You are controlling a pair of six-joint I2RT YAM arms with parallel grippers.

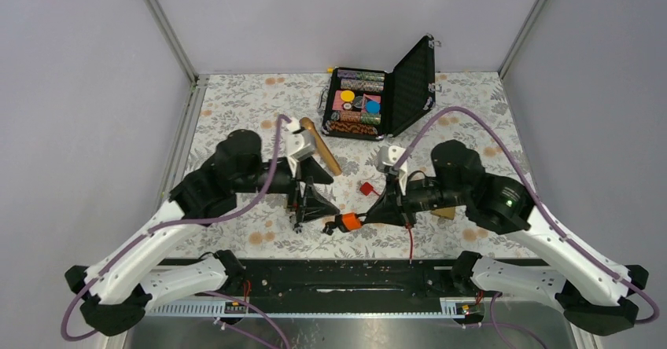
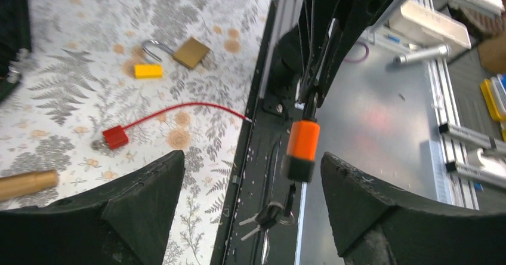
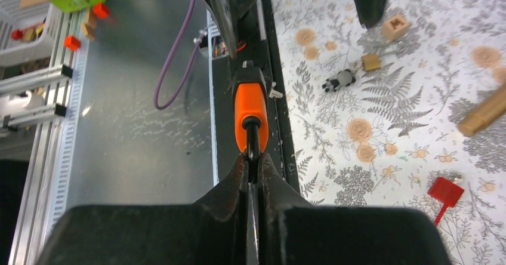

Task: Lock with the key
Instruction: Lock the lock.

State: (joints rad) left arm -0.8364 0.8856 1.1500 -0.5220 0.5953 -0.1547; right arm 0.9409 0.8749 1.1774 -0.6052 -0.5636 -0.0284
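**Right hand grips the padlock; left hand is wide open**

Nearest the bases, at 12 o'clock over the table's near edge, your right gripper [image 3: 253, 159] is pinched tight on the black shackle of the orange padlock [image 3: 249, 113] and holds it clear of the table. A bunch of keys [image 2: 265, 216] hangs from the padlock's other end. You cannot tell whether a key sits in the keyhole. Your left gripper [image 2: 252, 160] is spread wide and has hold of nothing. In its wrist view the padlock shows between the two fingers, clear of both.

Just beyond, still at 12 o'clock, a red tag [image 1: 366, 188] lies on the floral cloth [image 1: 252, 113], with its red cable trailing back toward the near edge. At 1 o'clock, under your right arm, a brass padlock [image 2: 190, 52] lies just beside a yellow block [image 2: 148, 70]. Farther out at 11 o'clock lies a wooden cylinder [image 1: 324, 151]. At the far edge, 12 o'clock, a black case [image 1: 413, 82] stands open with chips inside.
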